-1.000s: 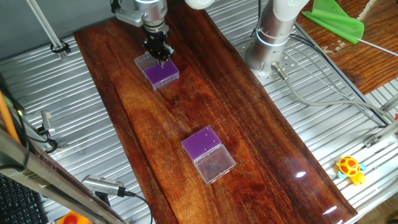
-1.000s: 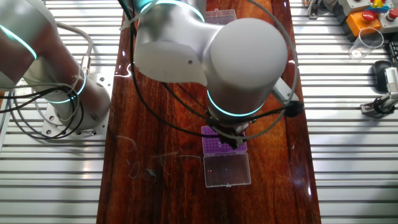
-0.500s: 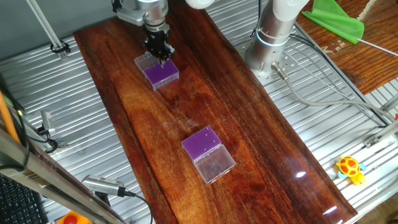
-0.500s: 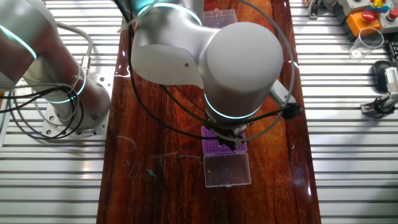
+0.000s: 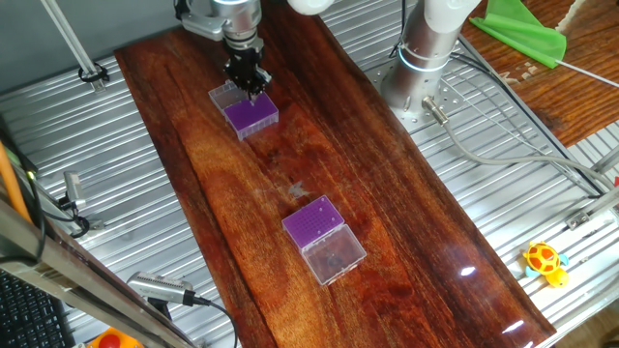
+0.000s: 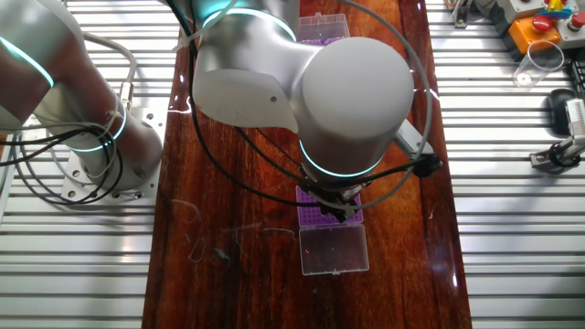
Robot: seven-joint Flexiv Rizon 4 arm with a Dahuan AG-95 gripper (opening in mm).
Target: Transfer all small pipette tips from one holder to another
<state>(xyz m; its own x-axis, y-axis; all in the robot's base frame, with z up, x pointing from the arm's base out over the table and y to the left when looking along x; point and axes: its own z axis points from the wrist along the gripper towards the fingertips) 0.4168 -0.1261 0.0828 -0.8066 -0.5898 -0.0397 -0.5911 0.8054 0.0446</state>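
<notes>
Foreground in my first fixed view is ribbed metal table with a long plank of glossy dark red wood laid across it, and on the plank's nearer half I see a clear plastic tip holder with a purple perforated insert, its transparent lid folded open toward me. Off to the right edge sits a small yellow toy turtle, well apart from the work. Farther along the plank is the second clear holder with a purple insert, and the black two-finger gripper hangs right over its far edge, fingertips down at or just above the purple surface. The fingers are pinched nearly together, but from here I cannot tell whether they hold anything. The small pipette tips are too fine for me to pick out in either view, so I cannot say which holes they fill. Behind the plank stands the arm's white and silver base, and a green cloth lies at the far right. In my other fixed view the arm's bulky grey wrist joint covers only a small part of that second holder; much of the purple insert and the open lid show below it.
</notes>
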